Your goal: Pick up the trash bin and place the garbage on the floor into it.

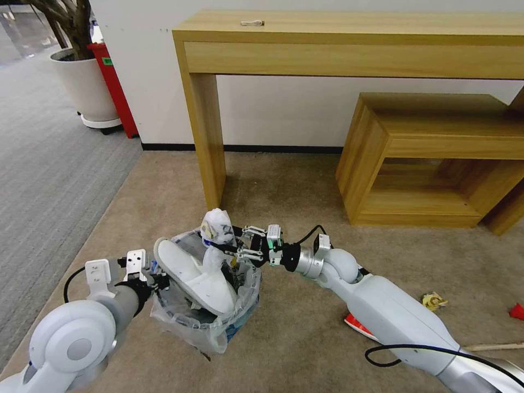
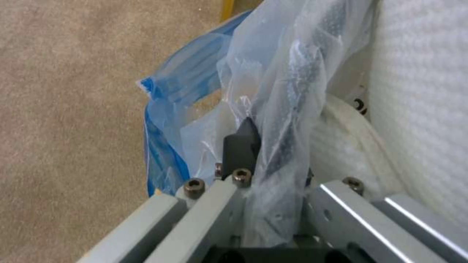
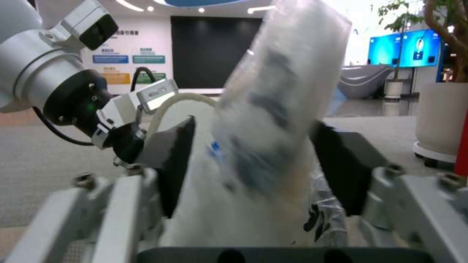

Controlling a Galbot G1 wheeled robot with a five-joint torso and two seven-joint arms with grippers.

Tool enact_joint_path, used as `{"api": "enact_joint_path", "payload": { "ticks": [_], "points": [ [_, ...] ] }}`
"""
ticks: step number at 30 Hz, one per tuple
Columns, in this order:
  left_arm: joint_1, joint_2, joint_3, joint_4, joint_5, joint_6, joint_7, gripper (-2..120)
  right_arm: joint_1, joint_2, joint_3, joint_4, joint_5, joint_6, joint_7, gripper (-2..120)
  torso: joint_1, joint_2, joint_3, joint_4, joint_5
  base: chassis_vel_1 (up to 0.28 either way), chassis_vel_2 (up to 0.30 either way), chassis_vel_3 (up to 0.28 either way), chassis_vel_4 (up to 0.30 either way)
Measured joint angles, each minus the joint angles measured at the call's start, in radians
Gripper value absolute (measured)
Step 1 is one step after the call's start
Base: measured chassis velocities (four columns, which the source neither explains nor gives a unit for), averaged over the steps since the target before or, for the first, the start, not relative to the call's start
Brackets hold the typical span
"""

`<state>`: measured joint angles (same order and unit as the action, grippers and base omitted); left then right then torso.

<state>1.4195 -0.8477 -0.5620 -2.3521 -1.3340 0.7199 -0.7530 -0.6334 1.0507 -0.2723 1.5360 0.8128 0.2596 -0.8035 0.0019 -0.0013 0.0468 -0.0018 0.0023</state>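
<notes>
Lower left of the head view, the left gripper (image 1: 158, 279) reaches in slanting downward, fingers clamped on the bin (image 1: 203, 322) rim and bag. At centre, one slipper (image 1: 191, 275) lies across the bin. From lower right the right gripper (image 1: 232, 252) stretches leftward, pinching a second slipper (image 1: 216, 232) upright over the bin.
</notes>
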Motion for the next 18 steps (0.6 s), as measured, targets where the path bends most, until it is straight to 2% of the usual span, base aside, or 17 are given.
{"api": "enact_joint_path", "payload": {
  "ticks": [2,4,8,11,18],
  "points": [
    [0.000,0.000,0.000,0.000,0.000,0.000,0.000,0,0.000,-0.001,0.001,0.000,0.000,-0.001,0.000,67,0.000,0.000,0.000,0.0000,0.0000,0.000,0.000,0.000,0.000],
    [0.002,-0.002,-0.001,-0.004,0.001,0.000,0.000,0,-0.001,-0.005,0.003,0.002,0.000,-0.004,0.000,79,0.000,0.000,0.000,0.0000,0.0000,0.000,0.000,0.000,0.000],
    [0.003,-0.002,-0.001,-0.006,0.001,0.000,0.000,0,-0.002,-0.006,0.003,0.004,-0.001,-0.007,-0.001,88,0.000,0.000,0.000,0.0000,0.0000,0.000,0.000,0.000,0.000],
    [0.004,-0.002,-0.003,-0.006,0.001,0.000,0.000,0,-0.003,-0.008,0.003,0.005,-0.004,-0.011,-0.010,100,0.000,0.000,0.000,0.0000,0.0000,0.000,0.000,0.000,0.000],
    [0.003,-0.002,-0.003,-0.007,0.000,0.000,0.000,0,0.000,-0.019,0.014,0.016,-0.054,-0.036,-0.019,100,0.000,0.000,0.000,0.0000,0.0000,0.000,0.000,0.000,0.000]
  ]
}}
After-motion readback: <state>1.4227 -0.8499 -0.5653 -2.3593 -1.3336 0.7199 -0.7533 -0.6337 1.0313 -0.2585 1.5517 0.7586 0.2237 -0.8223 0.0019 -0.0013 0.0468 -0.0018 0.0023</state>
